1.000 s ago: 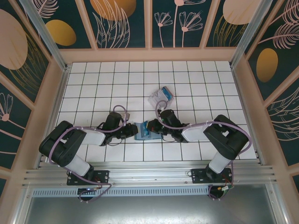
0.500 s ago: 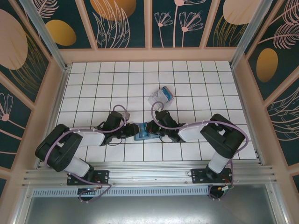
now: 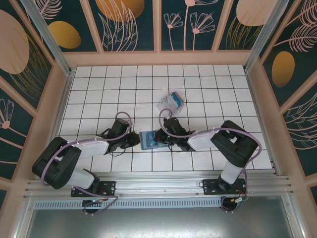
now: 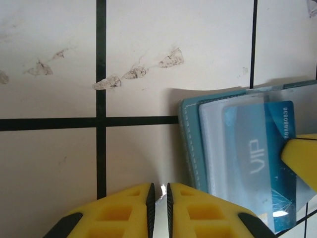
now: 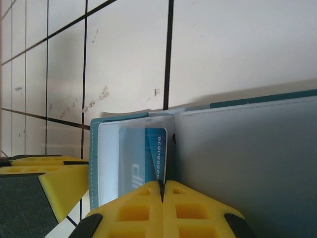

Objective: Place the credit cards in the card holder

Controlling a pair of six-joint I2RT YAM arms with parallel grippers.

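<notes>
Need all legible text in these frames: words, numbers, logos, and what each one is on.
"VIP": on the blue card, seen through a clear pocket of the card holder.
"88880836": along one long edge of the same card, clearest in the right wrist view; the last digits are uncertain.
Print inside the clear box: too small to read.
No other text is legible.

Left arm (image 3: 91,147), right arm (image 3: 205,141): black rounded joint housings, pale silver-white links between them. Lilac cable (image 3: 123,114) looped along each arm. Black base plates (image 3: 94,188) bolted on metal rail (image 3: 158,181). Left pincer (image 4: 158,191), right pincer (image 5: 162,186): yellow fingers (image 4: 119,208) with rectangular recesses, black edges toward rail side.
</notes>
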